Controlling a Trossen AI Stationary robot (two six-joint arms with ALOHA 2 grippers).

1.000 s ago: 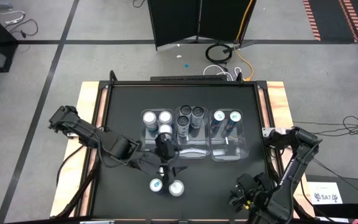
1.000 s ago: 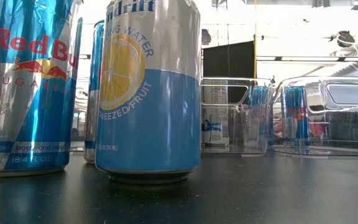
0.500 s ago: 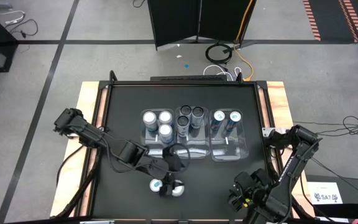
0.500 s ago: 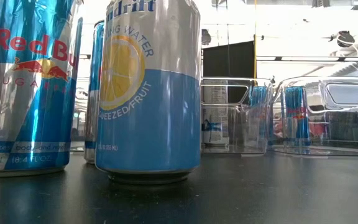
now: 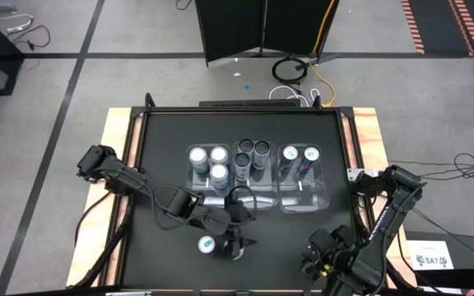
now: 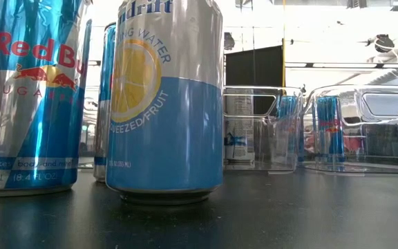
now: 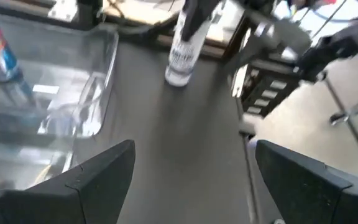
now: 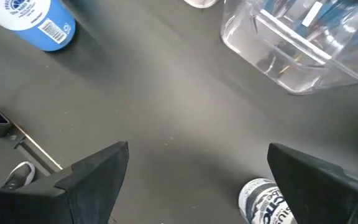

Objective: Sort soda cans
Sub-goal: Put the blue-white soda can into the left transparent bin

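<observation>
L gripper point(image 5: 235, 243) wide open over loose cans near table's front edge.
R gripper point(image 5: 319, 261) parked at front-right, fingers wide; Red Bull can point(image 5: 207, 244) beside L gripper.

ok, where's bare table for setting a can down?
Free: the left strip between table edge and left bin, and the front right, below the right bin. Crowded: front centre, where the left end effector hangs by a loose can.
</observation>
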